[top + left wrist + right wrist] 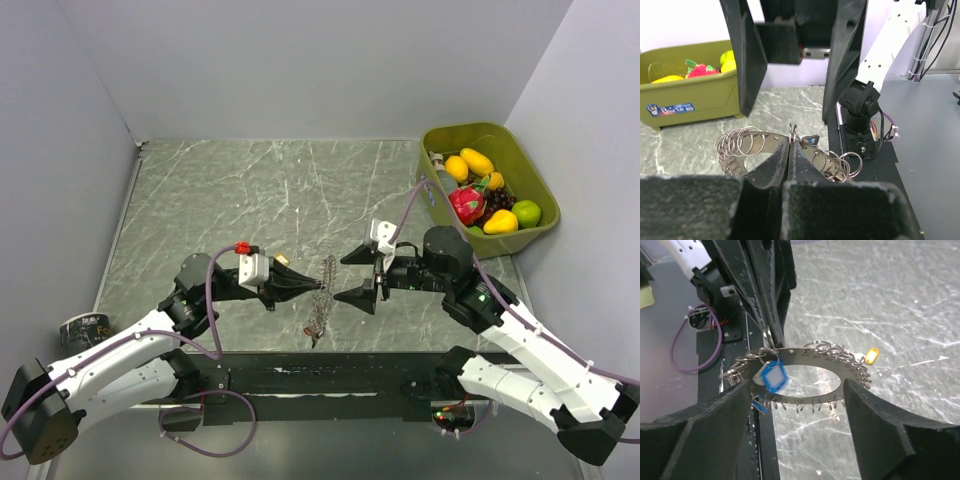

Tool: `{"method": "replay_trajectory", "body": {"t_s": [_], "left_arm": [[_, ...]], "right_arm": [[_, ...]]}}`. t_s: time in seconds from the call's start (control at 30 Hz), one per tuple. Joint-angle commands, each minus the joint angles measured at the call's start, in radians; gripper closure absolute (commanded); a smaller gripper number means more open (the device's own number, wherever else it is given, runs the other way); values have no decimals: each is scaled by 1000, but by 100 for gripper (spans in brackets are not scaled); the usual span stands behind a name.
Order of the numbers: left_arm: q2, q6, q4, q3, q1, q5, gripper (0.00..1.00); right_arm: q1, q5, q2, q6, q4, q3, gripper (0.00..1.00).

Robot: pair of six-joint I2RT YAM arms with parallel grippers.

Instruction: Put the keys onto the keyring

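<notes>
The keyring (322,290) is a flat grey metal band hung with several small split rings. It is held on edge between the two grippers. My left gripper (305,285) is shut on one small split ring at its rim (792,134). A blue key tag (774,376) hangs from that spot and also shows in the left wrist view (812,140). A yellow tag (871,356) lies on the table, apart from the ring. My right gripper (352,275) is open and empty, its jaws facing the ring (805,360) a short way off. No red key shows.
A green basket (470,130) of coloured fruit stands at the back right and also shows in the left wrist view (690,100). The black base plate (320,375) runs along the table's near edge, just below the ring. Grey walls close in the left, back and right.
</notes>
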Motion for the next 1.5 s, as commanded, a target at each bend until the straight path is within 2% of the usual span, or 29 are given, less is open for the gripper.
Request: {"method": "replay_trajectory", "body": {"t_s": [0.0,0.13,0.17,0.3,0.57,0.7,0.97,1.23,1.47], "left_arm": [[-30,18,31,27,-3,-7,99],[-38,30,3,27,-3,13,99],[-38,45,-10,30,-3,19,99],[-30,120,-145,65,-3,30,99],[-15,255,-436,141,-3,-14,99],[-15,292,-507,173,-6,-53,99],[28,332,-604,210,-25,-128,99],[51,346,-618,220,-38,-195,99],[65,348,-626,223,-51,-217,99]], "right_arm": [[-4,10,-24,11,75,6,16],[-5,71,-14,34,83,16,19],[-8,90,-14,57,92,19,23],[-25,159,1,149,100,34,25],[-38,176,104,324,38,75,27],[-38,154,148,401,-8,91,30],[-41,146,171,577,-38,103,43],[-38,139,231,698,-60,132,43],[-39,146,335,738,-115,155,43]]}}
